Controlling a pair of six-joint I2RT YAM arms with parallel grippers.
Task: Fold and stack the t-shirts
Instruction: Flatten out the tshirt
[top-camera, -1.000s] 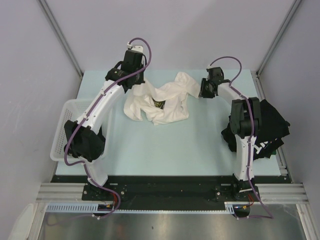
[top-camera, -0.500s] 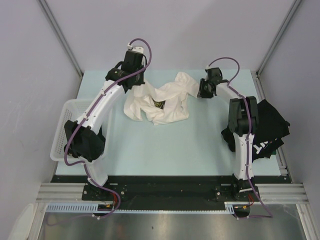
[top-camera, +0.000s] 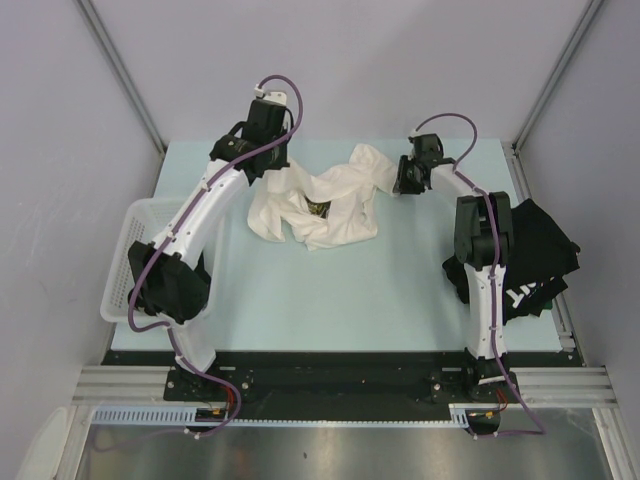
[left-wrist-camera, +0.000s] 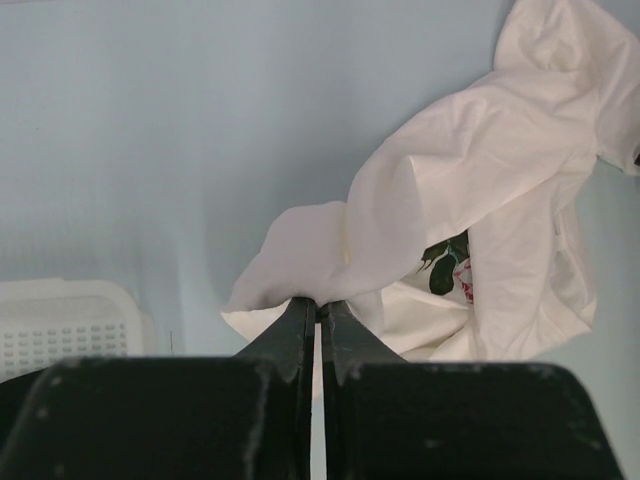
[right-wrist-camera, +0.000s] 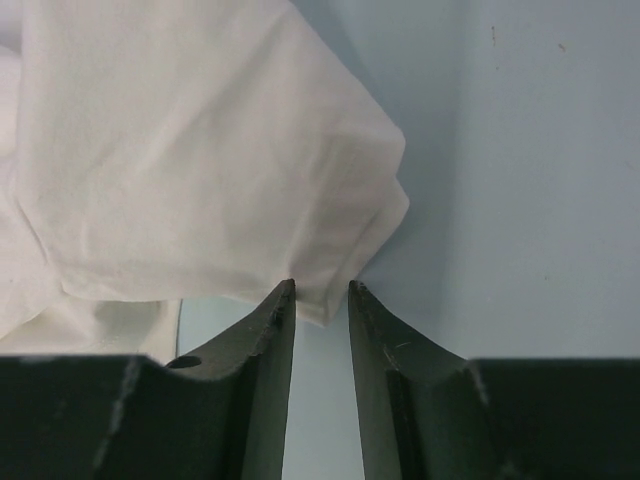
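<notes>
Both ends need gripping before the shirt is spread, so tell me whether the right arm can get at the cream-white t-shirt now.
Probably yes. The right gripper stands open at a corner of the cream-white t-shirt, the cloth's tip just at its fingertips, with only table beside it; nothing lies between.
</notes>
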